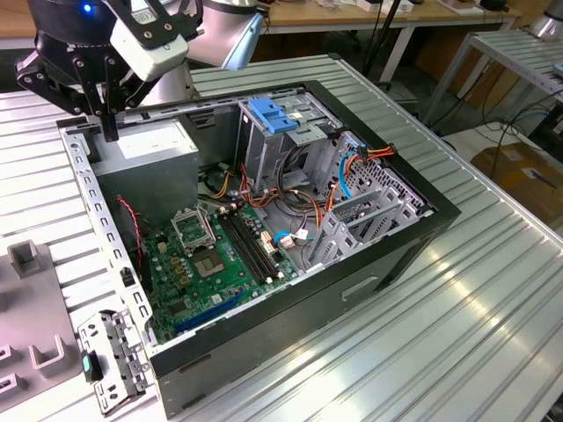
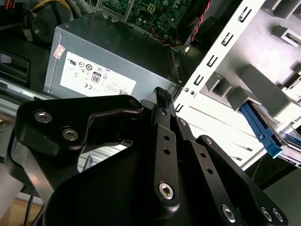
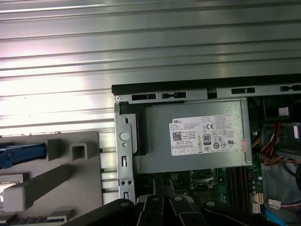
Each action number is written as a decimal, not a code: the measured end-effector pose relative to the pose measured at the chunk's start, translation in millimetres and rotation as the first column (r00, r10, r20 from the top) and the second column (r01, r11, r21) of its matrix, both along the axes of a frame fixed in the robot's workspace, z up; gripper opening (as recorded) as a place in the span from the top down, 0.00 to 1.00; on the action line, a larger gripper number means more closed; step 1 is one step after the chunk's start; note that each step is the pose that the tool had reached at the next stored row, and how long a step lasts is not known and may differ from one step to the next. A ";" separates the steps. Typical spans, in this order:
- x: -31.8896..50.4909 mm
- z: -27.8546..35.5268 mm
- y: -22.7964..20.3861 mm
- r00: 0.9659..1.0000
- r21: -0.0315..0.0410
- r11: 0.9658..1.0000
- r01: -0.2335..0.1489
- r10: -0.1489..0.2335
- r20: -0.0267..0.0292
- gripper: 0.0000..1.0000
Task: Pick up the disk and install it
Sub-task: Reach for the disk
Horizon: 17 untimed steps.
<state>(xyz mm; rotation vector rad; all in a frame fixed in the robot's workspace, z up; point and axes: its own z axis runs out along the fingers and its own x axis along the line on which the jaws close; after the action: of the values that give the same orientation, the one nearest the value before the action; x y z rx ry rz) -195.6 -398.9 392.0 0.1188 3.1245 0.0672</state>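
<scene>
At the exterior view's left, the grey holder (image 1: 26, 308) stands just beside the open computer case (image 1: 396, 264). The disk (image 3: 22, 155) lies in that holder, outside the case, and its blue frame shows in the first wrist view. The gripper (image 1: 107, 132) hovers above the power supply (image 1: 145, 145) at the far left corner of the case. Its fingers are closed together and hold nothing. We judge the pick-up as not yet done. To do this step well, we bring the gripper over the holder and clear of the case wall. We spread the fingers before descending, then close on the frame's edges, not on the drive's face. Further right stands the drive cage (image 1: 281, 141), untouched.
</scene>
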 end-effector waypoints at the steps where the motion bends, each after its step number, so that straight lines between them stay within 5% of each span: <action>1: -0.7 0.0 0.0 1.000 0.000 1.000 0.000 0.000 0.000 0.89; 9: -8.7 0.0 0.0 1.000 0.000 1.000 0.000 0.000 0.000 0.89; 17: -27.8 0.0 0.0 1.000 0.000 1.000 0.000 0.000 0.000 0.89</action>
<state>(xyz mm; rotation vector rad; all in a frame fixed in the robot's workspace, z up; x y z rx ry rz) -223.5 -398.9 392.0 0.1189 3.1246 0.0672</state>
